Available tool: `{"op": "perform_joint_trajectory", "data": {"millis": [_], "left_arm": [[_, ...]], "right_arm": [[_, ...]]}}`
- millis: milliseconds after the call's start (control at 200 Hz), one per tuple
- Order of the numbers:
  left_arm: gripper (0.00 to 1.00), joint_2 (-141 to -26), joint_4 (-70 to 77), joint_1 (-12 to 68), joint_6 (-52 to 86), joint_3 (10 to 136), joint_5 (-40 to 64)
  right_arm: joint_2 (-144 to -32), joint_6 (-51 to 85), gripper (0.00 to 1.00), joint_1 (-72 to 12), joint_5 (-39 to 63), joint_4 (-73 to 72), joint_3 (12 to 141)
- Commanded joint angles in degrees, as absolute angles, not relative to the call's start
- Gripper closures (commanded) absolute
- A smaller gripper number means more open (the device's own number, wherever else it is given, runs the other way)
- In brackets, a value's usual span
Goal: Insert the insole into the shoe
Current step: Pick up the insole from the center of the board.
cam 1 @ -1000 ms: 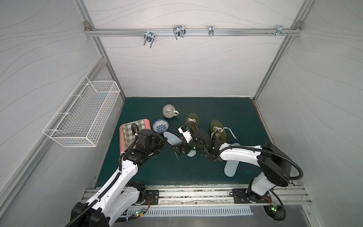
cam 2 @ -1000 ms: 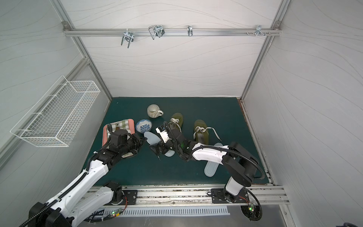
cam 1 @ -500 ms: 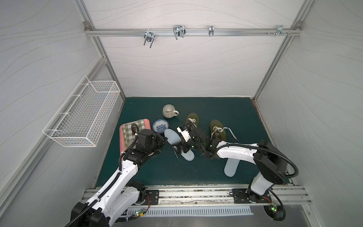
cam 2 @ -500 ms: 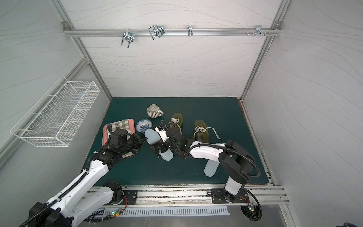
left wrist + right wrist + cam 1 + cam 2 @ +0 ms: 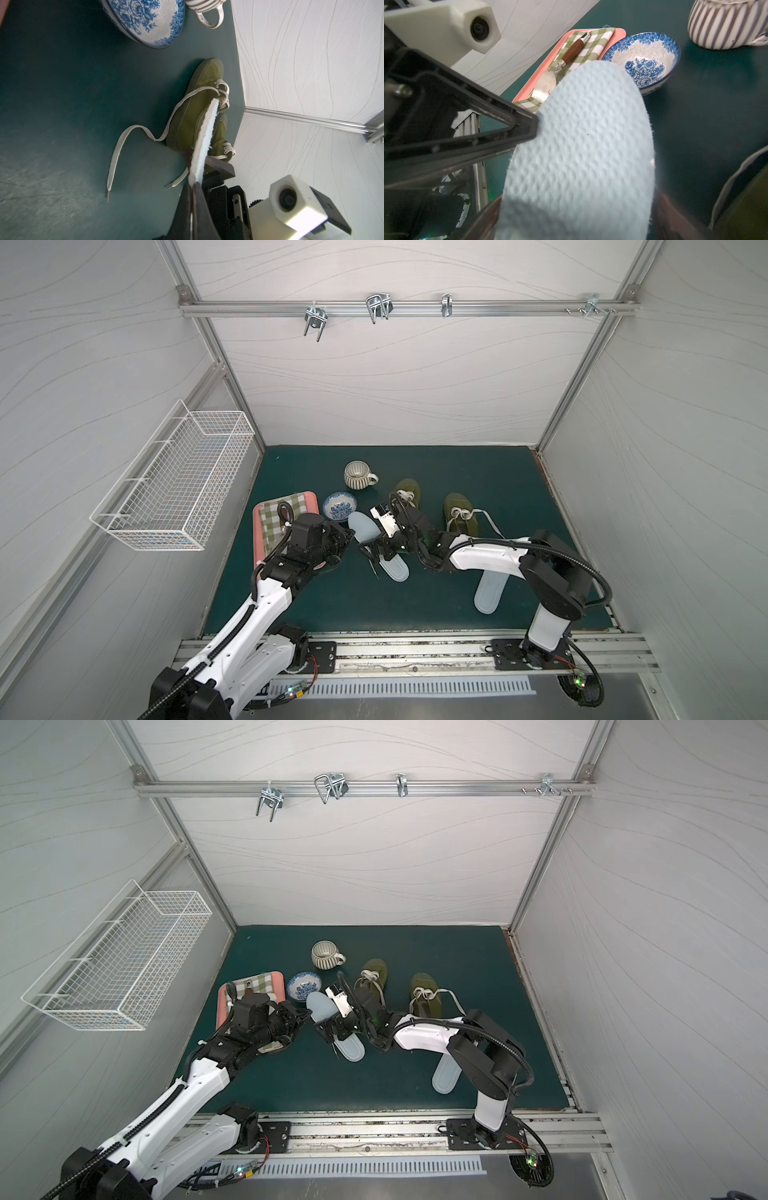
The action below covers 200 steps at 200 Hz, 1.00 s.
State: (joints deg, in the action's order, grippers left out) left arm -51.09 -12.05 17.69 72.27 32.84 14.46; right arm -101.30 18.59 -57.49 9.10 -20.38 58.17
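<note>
While your left gripper (image 5: 350, 536) clamps the pale blue fabric insole (image 5: 365, 526), likely aiming at the olive canvas shoe (image 5: 409, 489) at one o'clock, your right gripper (image 5: 380, 551) stands spread.

In both top views the left arm (image 5: 266, 601) rises from the lower left of the frame, its forearm slanting up and right toward the centre. The left gripper (image 5: 348, 537) is clamped tight on the edge of the insole (image 5: 365, 529). The right arm (image 5: 486, 558) folds at its elbow at the right and reaches low to the left. The right gripper (image 5: 380, 553) has its jaws spread wide, one on either side of the insole.
</note>
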Motion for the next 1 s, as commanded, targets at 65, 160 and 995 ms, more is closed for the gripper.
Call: {"op": "perform_joint_trajectory", "data": {"millis": [65,160,995], "left_arm": [[1.0,-50.54,-9.25,18.02,73.65,32.53,15.07],[1.0,-50.36,-9.26,18.02,73.82,32.33,14.87],[1.0,-50.09,-7.94,18.02,74.79,30.78,14.41]], "right_arm": [[-102.29,18.88,0.02,-57.47,9.11,-23.24,58.93],[-102.24,18.84,0.07,-57.48,9.42,-23.37,58.73],[-94.01,16.36,0.01,-60.51,3.93,-15.16,53.04]]}}
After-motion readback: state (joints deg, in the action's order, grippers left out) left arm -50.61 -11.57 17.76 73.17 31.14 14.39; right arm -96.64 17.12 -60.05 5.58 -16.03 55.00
